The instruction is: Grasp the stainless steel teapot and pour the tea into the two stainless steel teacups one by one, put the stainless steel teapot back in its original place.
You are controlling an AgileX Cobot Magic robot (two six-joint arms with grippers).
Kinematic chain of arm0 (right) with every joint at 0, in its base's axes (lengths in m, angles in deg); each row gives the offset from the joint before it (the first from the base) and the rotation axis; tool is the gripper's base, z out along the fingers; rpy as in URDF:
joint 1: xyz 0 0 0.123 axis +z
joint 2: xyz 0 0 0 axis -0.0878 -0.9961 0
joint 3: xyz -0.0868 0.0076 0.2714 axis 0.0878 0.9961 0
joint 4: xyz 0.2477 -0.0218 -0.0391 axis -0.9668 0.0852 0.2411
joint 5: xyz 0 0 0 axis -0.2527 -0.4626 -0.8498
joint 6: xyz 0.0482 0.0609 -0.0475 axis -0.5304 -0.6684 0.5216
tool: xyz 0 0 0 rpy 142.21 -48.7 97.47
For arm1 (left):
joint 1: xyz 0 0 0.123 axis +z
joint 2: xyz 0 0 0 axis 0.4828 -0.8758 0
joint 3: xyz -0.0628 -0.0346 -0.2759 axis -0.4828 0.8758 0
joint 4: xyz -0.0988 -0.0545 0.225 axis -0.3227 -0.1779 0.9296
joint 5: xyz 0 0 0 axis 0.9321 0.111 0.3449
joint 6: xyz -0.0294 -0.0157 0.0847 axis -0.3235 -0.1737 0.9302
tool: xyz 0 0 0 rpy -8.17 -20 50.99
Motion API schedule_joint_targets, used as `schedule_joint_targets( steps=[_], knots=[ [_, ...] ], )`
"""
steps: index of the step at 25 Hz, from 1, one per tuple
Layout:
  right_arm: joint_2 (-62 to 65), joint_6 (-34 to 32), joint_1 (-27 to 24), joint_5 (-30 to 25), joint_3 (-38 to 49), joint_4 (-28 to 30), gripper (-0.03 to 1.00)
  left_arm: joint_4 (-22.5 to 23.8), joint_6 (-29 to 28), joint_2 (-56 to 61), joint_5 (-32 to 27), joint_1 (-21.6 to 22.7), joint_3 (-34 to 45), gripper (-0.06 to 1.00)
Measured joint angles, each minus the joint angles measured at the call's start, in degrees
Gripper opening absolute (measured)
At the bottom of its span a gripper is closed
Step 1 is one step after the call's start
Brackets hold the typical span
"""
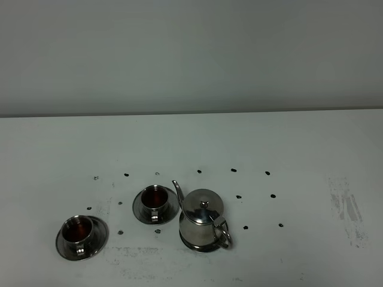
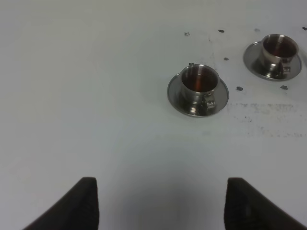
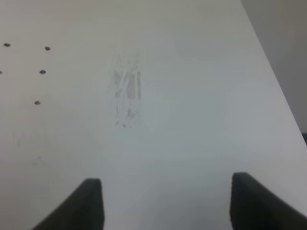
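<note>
The stainless steel teapot (image 1: 202,221) stands upright on the white table, lid on, spout toward the back left, loop handle toward the front right. One of the stainless steel teacups (image 1: 155,200) sits on its saucer just left of the pot, holding dark tea. The other teacup (image 1: 79,232) sits on a saucer further front left, also with tea. The left wrist view shows both: the nearer teacup (image 2: 198,82) and the farther teacup (image 2: 278,49). My left gripper (image 2: 160,201) is open over bare table, well short of the cups. My right gripper (image 3: 165,201) is open over bare table. Neither arm shows in the exterior high view.
Small dark dots (image 1: 238,197) mark the table around the pot. A scuffed grey patch (image 1: 347,209) lies at the right, seen also as a scuff (image 3: 128,91) in the right wrist view. The table edge (image 3: 283,96) runs well beyond it.
</note>
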Motion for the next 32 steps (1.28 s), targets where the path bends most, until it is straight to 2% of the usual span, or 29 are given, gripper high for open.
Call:
schedule_joint_targets(
  steps=[32],
  knots=[
    [0.0, 0.0, 0.0, 0.0, 0.0, 0.0, 0.57, 0.0, 0.05, -0.17, 0.0, 0.0, 0.0, 0.61]
  ],
)
